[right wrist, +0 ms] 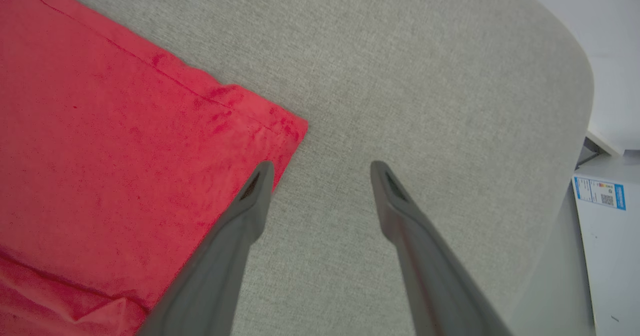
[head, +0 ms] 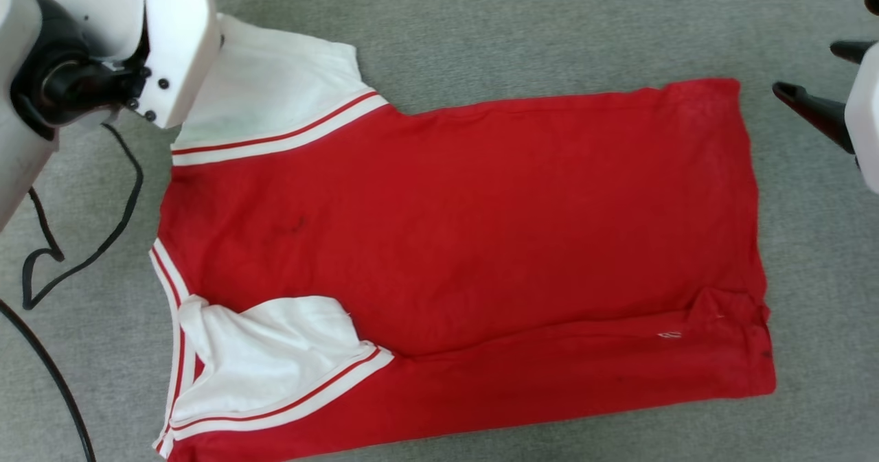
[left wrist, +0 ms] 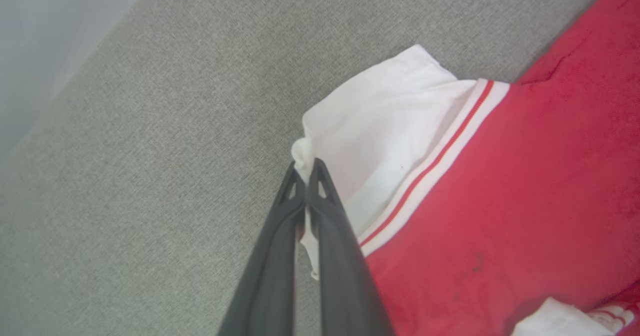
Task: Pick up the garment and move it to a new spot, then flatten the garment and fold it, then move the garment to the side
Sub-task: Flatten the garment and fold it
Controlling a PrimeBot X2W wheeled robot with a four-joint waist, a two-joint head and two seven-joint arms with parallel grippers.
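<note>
While the garment [head: 467, 228] lay on the desk [head: 515, 29], the left claw [left wrist: 304, 165] pinched its white sleeve [left wrist: 380, 126]. The right claw [right wrist: 322, 168] hung spread apart

Bright, even, diffuse lighting with only faint shadows.
The garment [head: 481, 228] showed saturated red, its white sleeve [left wrist: 380, 126] almost washed out in the left wrist view; the left end effector [left wrist: 305, 168] blurred toward that view's bottom edge, while the tabletop [head: 481, 22] weave looked sharp.
</note>
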